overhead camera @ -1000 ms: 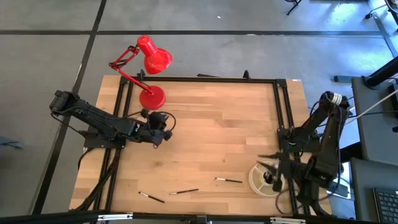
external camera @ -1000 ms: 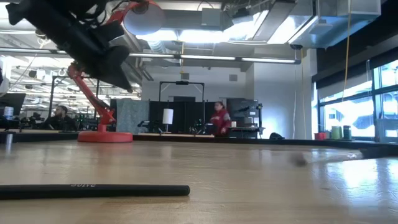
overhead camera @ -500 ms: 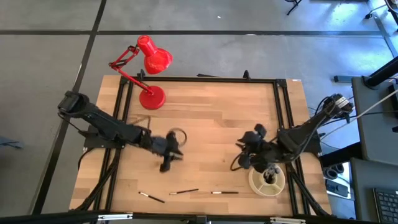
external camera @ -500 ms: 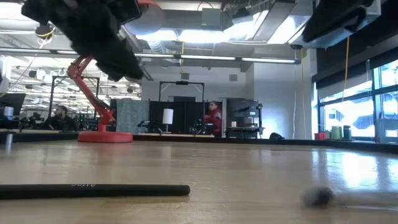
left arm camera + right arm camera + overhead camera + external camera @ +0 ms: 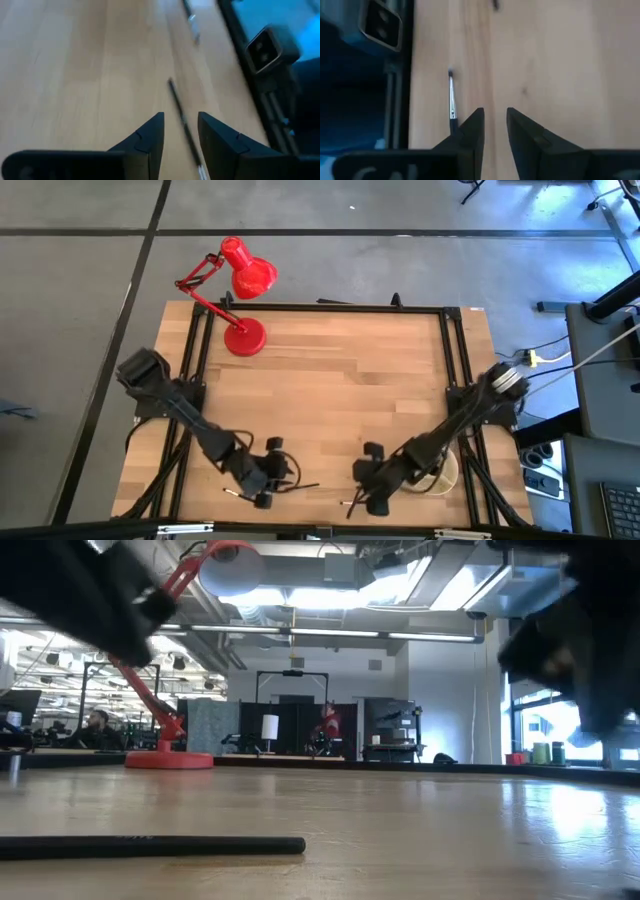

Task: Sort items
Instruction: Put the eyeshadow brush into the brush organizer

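Note:
Three thin black brushes lie flat near the table's near edge. In the high view they are the left brush [image 5: 241, 497], the middle brush [image 5: 301, 487] and the right brush [image 5: 349, 503]. My left gripper [image 5: 268, 488] is open low over the middle brush [image 5: 183, 121], one finger on either side of its handle. My right gripper [image 5: 368, 492] is open beside the right brush [image 5: 451, 98], whose silver ferrule runs along the outside of one finger. The low view shows one black handle [image 5: 150, 845] lying on the wood.
The round cream dish [image 5: 445, 472] sits near the right near corner, partly under my right arm. The red desk lamp [image 5: 243, 335] stands at the far left corner. A black frame rail [image 5: 320, 308] edges the table, and a small camera [image 5: 268, 46] sits at the near edge.
My left arm has swung from beside the lamp base to the near edge and come down over the middle brush. My right arm has left the dish and moved left and toward the near edge. The right brush has slid toward the near edge.

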Tool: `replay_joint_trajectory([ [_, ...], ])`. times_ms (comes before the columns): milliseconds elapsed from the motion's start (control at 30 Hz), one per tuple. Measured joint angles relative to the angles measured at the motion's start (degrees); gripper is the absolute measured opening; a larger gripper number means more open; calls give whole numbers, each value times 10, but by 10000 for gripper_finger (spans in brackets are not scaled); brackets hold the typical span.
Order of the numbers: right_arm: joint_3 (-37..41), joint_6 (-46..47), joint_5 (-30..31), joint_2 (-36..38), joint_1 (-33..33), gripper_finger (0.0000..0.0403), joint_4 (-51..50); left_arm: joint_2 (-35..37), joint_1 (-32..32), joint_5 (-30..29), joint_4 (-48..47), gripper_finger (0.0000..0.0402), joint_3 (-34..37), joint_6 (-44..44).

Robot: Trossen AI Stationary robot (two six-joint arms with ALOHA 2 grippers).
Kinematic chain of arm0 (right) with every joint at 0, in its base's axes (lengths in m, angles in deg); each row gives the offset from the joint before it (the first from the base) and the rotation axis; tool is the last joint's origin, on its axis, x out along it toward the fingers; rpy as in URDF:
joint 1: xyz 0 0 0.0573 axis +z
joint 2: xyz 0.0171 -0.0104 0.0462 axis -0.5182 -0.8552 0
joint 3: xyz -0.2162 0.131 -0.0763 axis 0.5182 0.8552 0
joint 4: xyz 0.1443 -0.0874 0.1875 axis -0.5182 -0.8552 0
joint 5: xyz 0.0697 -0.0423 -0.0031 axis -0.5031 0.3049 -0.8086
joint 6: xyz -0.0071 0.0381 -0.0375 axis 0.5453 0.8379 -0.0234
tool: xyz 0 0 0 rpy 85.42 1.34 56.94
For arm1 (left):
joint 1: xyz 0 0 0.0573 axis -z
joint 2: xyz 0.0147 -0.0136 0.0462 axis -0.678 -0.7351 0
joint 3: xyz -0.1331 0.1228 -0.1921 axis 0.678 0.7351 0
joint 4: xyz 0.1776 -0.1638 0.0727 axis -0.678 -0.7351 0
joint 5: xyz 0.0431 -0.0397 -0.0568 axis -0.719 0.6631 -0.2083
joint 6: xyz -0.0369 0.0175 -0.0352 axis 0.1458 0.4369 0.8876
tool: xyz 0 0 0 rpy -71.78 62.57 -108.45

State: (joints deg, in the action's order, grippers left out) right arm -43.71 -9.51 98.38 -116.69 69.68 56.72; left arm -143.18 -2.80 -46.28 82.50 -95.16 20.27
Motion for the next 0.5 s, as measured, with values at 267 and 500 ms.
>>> replay_joint_trajectory([
  [267, -143, -48, -27, -122, 26, 114, -35, -14, 75, -94, -43, 107, -2, 137],
  [500, -265, -62, 51, -191, 31, 182, -172, -14, 114, -196, -48, 107, -2, 166],
])
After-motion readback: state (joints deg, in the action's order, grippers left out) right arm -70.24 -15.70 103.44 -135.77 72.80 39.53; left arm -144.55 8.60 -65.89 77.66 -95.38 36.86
